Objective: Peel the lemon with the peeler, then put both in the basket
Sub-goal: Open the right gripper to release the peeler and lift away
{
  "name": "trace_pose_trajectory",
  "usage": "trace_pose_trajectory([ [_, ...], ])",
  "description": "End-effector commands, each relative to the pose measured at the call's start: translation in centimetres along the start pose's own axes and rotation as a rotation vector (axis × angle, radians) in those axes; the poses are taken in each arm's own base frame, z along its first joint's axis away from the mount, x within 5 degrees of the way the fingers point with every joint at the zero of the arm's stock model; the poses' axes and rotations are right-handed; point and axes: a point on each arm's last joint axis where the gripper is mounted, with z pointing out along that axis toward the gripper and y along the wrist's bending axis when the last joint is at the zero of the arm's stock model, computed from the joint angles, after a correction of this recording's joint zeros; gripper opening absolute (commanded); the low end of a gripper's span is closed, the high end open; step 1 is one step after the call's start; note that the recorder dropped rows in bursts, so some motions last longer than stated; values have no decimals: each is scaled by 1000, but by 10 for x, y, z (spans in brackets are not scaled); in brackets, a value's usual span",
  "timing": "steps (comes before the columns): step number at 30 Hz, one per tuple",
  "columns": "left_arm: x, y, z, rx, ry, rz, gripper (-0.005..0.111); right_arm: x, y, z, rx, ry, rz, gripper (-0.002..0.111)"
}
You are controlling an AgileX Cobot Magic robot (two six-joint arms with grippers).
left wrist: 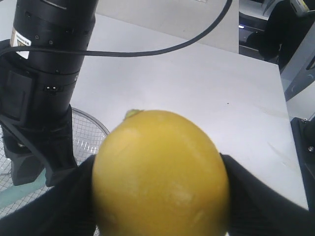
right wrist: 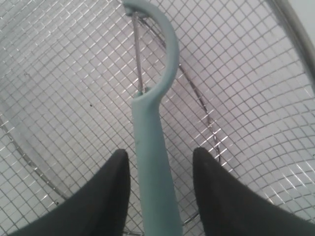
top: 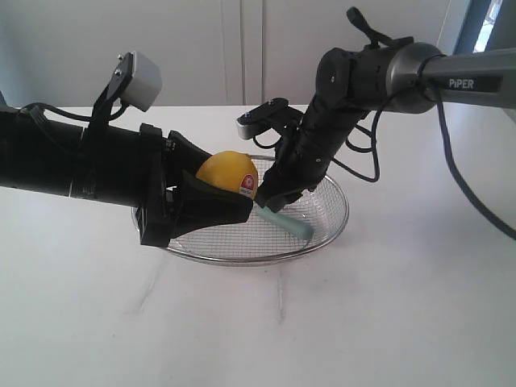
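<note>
My left gripper (top: 223, 184) is shut on the yellow lemon (top: 226, 172), holding it well above the wire-mesh basket (top: 339, 216). The red-and-white sticker (top: 247, 184) faces the right arm. In the left wrist view the lemon (left wrist: 160, 172) fills the space between the black fingers (left wrist: 256, 196). The teal peeler (top: 292, 223) lies inside the basket. In the right wrist view its handle (right wrist: 152, 162) runs between the fingers of my right gripper (right wrist: 160, 157), which is open, with a gap on each side. The curved head and metal blade (right wrist: 139, 54) rest on the mesh (right wrist: 246, 73).
The basket stands on a white table (top: 387, 306) with a pale wall behind. The right arm (left wrist: 44, 73) rises over the basket's mesh (left wrist: 88, 132) in the left wrist view. Cables hang from the right arm (top: 363, 161).
</note>
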Motion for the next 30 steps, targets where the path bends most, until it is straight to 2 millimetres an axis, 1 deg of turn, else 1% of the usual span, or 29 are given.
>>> trace_pose_trajectory([
  [1,-3,-4,0,16,-32,-17,0,-2,-1,0,5,-16,2,41],
  [8,-3,-4,0,16,-32,-17,0,-2,-1,0,5,-16,2,41],
  [12,-3,-4,0,16,-32,-17,0,-4,-1,-5,12,-24,-3,41],
  [14,-3,-4,0,16,-32,-17,0,-6,0,-15,20,-46,-7,41],
  [17,-3,-4,0,16,-32,-17,0,-10,1,-39,56,-76,-37,40],
  [19,-3,-4,0,16,-32,-17,0,-10,3,-51,64,-84,-37,33],
  [22,-3,-4,0,16,-32,-17,0,-11,6,-66,66,-99,-2,18],
  [26,-3,-4,0,14,-31,-16,0,-9,9,-80,59,-91,80,0],
  [30,-3,-4,0,14,-31,-16,0,-6,12,-83,43,-59,116,0],
])
